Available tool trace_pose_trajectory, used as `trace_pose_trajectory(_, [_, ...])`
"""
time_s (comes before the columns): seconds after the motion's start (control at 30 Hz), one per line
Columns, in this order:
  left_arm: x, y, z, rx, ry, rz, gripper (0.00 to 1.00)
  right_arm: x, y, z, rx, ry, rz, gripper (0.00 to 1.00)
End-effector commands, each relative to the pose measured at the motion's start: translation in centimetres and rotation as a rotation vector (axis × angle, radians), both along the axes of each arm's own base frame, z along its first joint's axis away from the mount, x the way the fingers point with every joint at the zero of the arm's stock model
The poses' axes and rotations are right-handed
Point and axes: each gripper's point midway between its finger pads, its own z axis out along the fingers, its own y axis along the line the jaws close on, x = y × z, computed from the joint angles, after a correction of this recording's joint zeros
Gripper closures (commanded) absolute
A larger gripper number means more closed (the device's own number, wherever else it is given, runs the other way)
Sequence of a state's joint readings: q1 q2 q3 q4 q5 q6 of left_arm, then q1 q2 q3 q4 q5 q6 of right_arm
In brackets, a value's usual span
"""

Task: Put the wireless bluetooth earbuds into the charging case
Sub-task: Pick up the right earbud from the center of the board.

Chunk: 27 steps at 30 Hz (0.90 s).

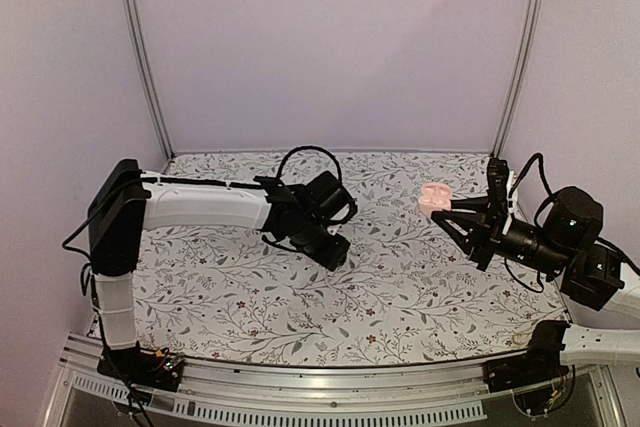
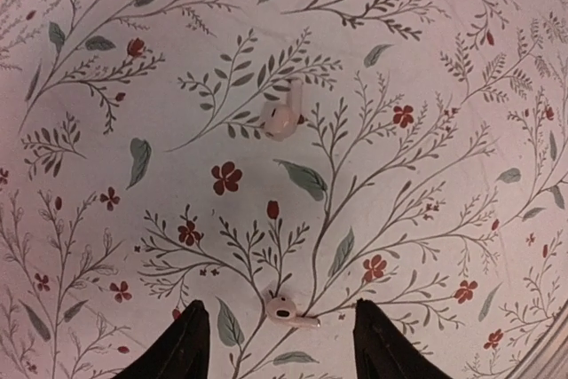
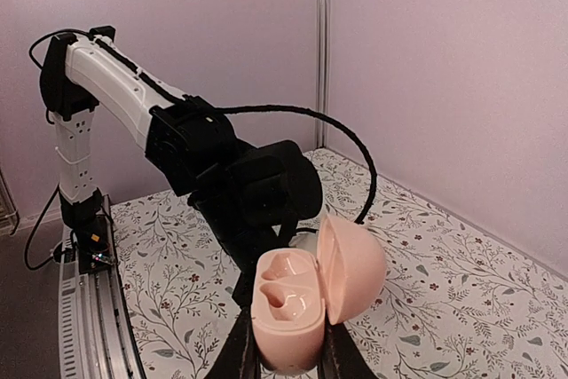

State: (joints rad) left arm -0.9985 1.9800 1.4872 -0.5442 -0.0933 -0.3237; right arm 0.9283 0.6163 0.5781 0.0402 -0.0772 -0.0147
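Heads up, you're basically at the start here: nothing is seated yet. Over the floral surface (image 1: 250,297), your left pincer (image 2: 280,348) points down with its jaws released and well apart, gripping nothing. Your right pincer (image 3: 291,363) is clenched on the charging case (image 3: 286,326), which shows right of centre in the top view and looks to be held up off the surface. Its lid (image 3: 353,265) is swung open, and both wells look empty as far as I can see. So the case side is ready, and you've got both pickups and both insertions left.

Orientation-wise, the case stands upright in the right wrist view, mouth facing up and hinge on the right of the frame. The near earbud (image 2: 286,311) lies on the surface at bottom centre of the left wrist view, between the jaws but touching neither. Its long axis runs across the frame, stem pointing right. The far earbud (image 2: 282,117) lies above centre, stem pointing toward the top of the frame and tilted slightly right.
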Motion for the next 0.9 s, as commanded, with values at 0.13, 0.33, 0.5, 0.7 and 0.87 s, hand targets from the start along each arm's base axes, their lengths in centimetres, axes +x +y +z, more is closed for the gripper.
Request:
trace_pose_trajectory(0.13, [-4.0,2.3,-4.1,0.129,0.25,0.159,0.49,0.2,-0.5,0.8,0.02,-0.002,-0.025,1.0])
trace_pose_trajectory(0.33, [-3.9,1.8,-6.0,0.161,0.268,0.169,0.55,0.2,-0.5,0.7,0.02,-0.002,-0.024,1.0])
trace_pose_trajectory(0.5, [-3.9,2.3,-7.1,0.222,0.25,0.179,0.46,0.2,-0.5,0.7,0.02,-0.002,-0.021,1.0])
trace_pose_trajectory(0.7, [-3.5,3.1,-8.0,0.271,0.222,0.207,0.41,0.1,-0.4,0.7,0.019,-0.002,-0.018,1.0])
trace_pose_trajectory(0.87, [-3.4,5.4,-8.5,0.359,0.193,0.21,0.39,0.1,-0.4,0.7,0.019,-0.003,-0.016,1.0])
